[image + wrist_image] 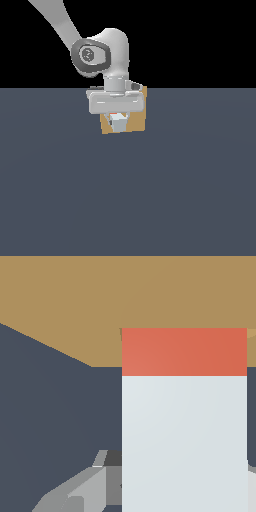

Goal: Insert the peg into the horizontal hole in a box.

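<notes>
The tan box (138, 123) stands on the dark floor, partly hidden behind my gripper (118, 119). The gripper is shut on the peg (118, 124), whose pale grey-white end faces the exterior camera. In the wrist view the peg (184, 426) runs away from the camera. Its red end (184, 351) meets the box's face (75, 296), and only a short part of the red shows. The hole is covered by the peg, so I cannot see its rim clearly. A grey finger (80, 491) shows on each side of the peg.
The dark grey floor (128, 200) spreads all around the box. The white arm (100, 50) reaches down from the exterior view's upper left. Nothing else shows.
</notes>
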Robot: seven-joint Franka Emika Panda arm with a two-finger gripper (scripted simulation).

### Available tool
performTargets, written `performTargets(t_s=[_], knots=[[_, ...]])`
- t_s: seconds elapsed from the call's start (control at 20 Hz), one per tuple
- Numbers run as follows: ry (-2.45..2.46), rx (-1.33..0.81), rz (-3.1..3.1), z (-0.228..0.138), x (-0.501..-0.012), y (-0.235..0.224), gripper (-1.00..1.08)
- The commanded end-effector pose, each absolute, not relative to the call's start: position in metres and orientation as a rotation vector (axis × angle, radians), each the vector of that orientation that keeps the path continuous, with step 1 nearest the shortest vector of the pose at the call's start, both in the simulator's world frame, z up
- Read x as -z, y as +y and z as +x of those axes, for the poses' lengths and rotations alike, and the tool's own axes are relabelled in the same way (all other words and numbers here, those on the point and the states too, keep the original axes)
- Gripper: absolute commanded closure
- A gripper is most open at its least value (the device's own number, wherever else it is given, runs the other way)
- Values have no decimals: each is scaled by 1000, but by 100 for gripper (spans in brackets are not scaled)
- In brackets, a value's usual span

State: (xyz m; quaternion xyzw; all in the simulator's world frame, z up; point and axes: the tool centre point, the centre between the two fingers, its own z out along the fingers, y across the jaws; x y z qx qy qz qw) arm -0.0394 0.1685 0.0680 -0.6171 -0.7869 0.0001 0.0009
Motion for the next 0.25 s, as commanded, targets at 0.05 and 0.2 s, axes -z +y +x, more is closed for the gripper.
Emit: performTargets(t_s=[0.05,0.2], knots=[[-2471,5,-1942,-40,-70,181,108],[-2471,5,-1942,-40,-70,184,108]])
